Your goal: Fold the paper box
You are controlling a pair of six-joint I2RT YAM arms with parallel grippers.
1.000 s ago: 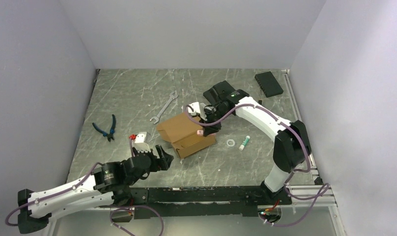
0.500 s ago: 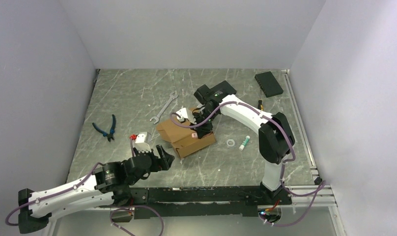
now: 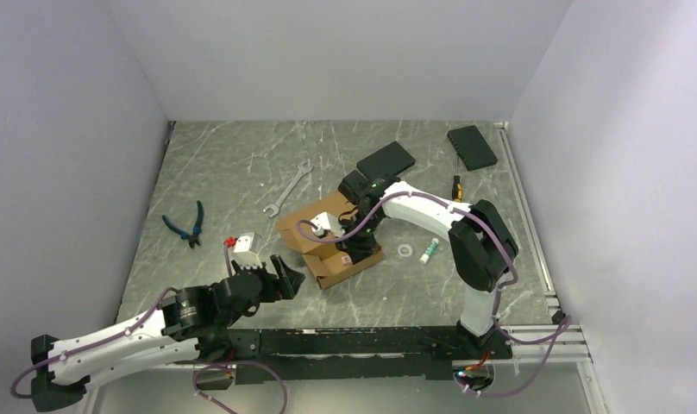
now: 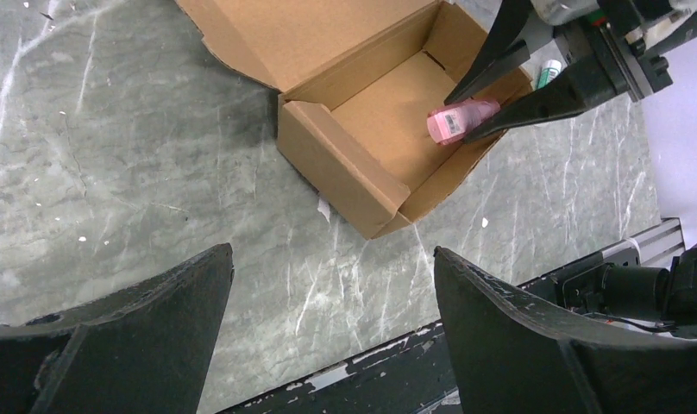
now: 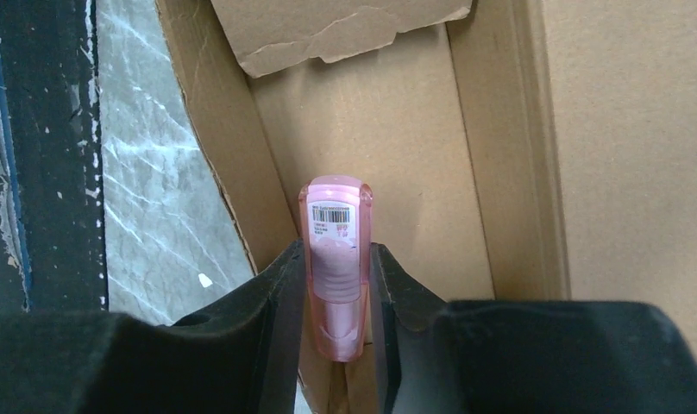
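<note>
Paper box [image 3: 341,269]: open tray near table centre, lid flap laid back toward 11 o'clock.
Contents: one pink barcoded case [image 5: 332,216], pinched by right gripper [image 5: 335,259] reaching inside.
Left gripper [image 4: 328,259]: fingers spread wide, box apart at 1 o'clock.

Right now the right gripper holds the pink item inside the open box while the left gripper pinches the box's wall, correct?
Not quite. The left gripper pinches nothing: the left wrist view shows its jaws wide open and apart from the paper box. The rest is right: the right gripper holds the pink item inside the open box.
</note>
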